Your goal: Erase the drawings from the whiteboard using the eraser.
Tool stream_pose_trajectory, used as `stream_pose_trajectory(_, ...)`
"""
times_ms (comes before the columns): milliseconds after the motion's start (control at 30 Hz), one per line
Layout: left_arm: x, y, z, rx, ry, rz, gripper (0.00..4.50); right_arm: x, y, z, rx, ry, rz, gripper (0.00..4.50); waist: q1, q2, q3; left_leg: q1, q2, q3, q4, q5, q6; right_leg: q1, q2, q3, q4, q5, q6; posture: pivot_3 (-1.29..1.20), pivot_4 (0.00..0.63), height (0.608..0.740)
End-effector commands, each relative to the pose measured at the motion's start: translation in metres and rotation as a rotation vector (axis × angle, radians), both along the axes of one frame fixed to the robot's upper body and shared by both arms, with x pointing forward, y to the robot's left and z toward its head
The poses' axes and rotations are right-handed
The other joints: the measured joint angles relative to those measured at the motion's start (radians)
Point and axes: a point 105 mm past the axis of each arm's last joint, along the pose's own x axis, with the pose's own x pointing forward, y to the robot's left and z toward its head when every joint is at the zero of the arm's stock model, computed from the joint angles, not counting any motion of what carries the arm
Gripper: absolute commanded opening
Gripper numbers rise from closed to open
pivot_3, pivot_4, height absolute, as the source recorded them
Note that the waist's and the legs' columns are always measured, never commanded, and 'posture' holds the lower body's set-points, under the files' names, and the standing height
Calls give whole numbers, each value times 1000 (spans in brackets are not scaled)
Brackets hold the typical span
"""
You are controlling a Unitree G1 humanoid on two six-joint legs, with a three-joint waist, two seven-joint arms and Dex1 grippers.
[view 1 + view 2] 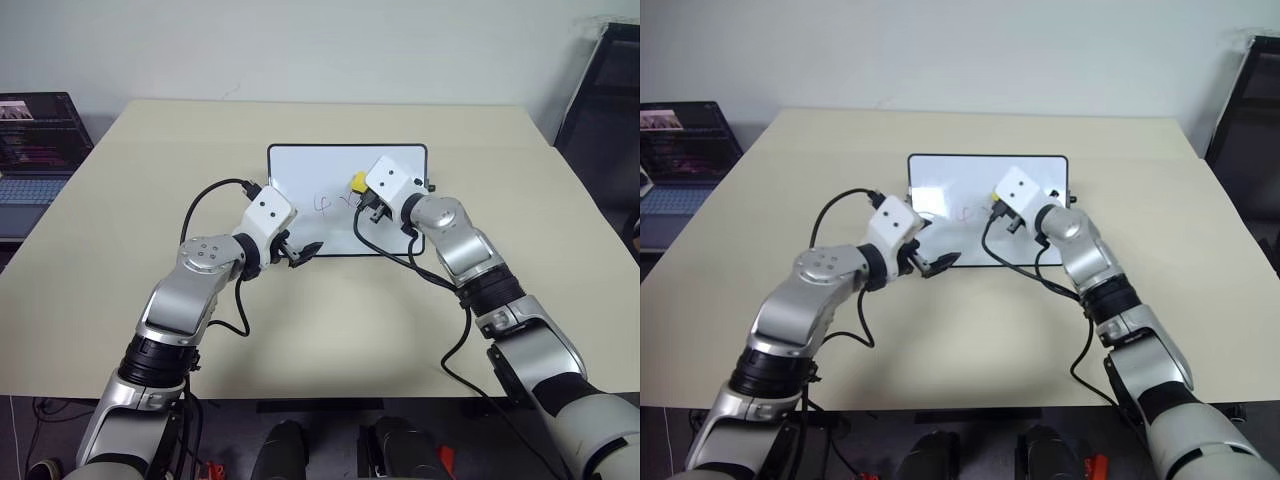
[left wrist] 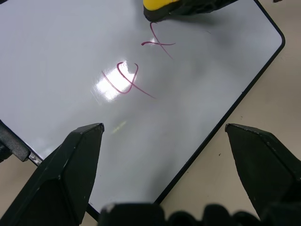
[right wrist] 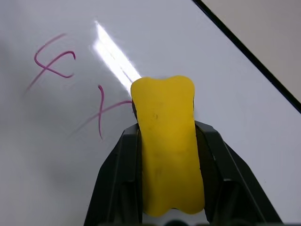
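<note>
Eraser [image 3: 168, 141] is clamped by its two long sides in the closed right gripper [image 3: 168, 162]; it looks light and a little soft, so this side hold seems good for pressing it flat. Its front end is over the whiteboard [image 1: 300, 165], beside the red drawings [image 3: 70, 89]. The board is probably light and slippery on the table [image 1: 120, 240]; the left gripper [image 1: 303, 254] stands wide open at its near left edge, holding nothing.

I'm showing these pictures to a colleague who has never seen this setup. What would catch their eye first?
Most striking is the small yellow eraser clamped in the right gripper, sitting on the glossy white black-framed whiteboard in the middle of the beige table. Beside the eraser are the thin red marker drawings, one scribble touching its edge. The left gripper hovers open over the board's near left corner.
</note>
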Motion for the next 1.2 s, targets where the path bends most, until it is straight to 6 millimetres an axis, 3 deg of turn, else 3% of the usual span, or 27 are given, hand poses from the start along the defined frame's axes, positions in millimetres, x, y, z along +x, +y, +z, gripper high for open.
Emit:
stream_pose_trajectory(33, -1, 0, 12, 5, -59, -7, 4500, 3, -4, 8, -40, -22, 5, 1138, 0, 0, 0, 0, 0, 0, 0, 0, 0, 0, 0, 0, 0, 0, 0, 0, 150, 740)
stream_pose_trajectory(567, -2, -7, 11, 5, -61, -35, 4500, 11, -47, 2, -117, -4, -103, 1129, 3, 0, 0, 1, -1, -1, 3, 0, 0, 1, 0, 0, 6, 0, 0, 0, 150, 740)
stream_pose_trajectory(1200, -1, -8, 3, 2, -40, -46, 4500, -27, -40, -49, -450, 67, 96, 1128, -5, 0, 0, 9, -1, 2, 4, 0, 0, 5, 0, 1, 8, -1, 1, 0, 150, 740)
